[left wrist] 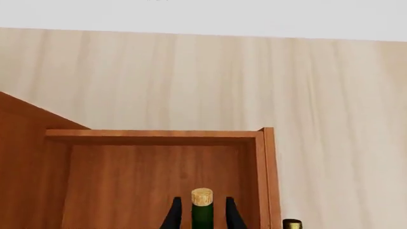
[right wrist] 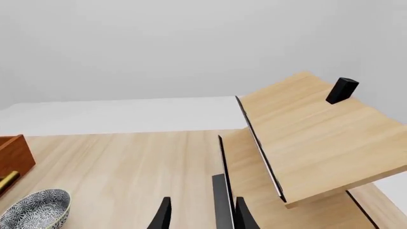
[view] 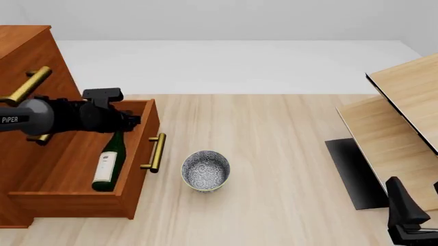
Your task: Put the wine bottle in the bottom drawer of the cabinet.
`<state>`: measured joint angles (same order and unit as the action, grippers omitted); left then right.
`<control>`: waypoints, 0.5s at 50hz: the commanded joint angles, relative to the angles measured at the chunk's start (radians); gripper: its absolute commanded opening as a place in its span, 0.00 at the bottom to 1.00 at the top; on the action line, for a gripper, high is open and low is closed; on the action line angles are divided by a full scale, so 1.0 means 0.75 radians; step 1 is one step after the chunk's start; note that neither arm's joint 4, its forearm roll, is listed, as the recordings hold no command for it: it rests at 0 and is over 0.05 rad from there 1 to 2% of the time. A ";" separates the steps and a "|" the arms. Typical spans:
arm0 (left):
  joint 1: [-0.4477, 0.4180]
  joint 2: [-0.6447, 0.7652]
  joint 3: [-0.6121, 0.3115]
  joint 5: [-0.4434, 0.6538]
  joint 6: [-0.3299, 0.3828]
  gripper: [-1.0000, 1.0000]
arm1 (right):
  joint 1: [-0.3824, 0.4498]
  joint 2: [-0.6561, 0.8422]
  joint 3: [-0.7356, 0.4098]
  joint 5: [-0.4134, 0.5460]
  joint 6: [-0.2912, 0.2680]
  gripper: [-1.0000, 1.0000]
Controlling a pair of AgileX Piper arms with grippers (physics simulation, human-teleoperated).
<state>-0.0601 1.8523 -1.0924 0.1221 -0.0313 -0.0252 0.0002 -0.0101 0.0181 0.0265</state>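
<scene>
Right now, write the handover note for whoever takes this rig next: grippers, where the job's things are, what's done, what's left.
Left gripper: fingers on either side of the wine bottle's neck, just below the cap; whether they actually clamp it cannot be told. It hangs over the open bottom drawer.
Right gripper: open, holding nothing, parked at the near right by the pale slanted boards.
Bottle: inside the pulled-out drawer of the cabinet, neck up, tilted. The bowl stands on the table beside the drawer front.
Done: drawer opened, bottle brought into it.
Left: let go of the bottle and lift the left arm clear.
</scene>
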 commanded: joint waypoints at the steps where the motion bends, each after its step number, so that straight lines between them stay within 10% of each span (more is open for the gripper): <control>1: -0.003 -0.011 0.010 -0.003 -0.009 1.00 | 0.000 0.000 -0.002 0.002 -0.001 1.00; 25: 0.007 -0.072 -0.010 0.026 0.034 1.00 | 0.000 0.000 -0.003 0.005 -0.001 1.00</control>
<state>-0.0564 1.8254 -1.0910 0.1260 -0.0232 -0.0254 0.0001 -0.0130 0.0218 0.0258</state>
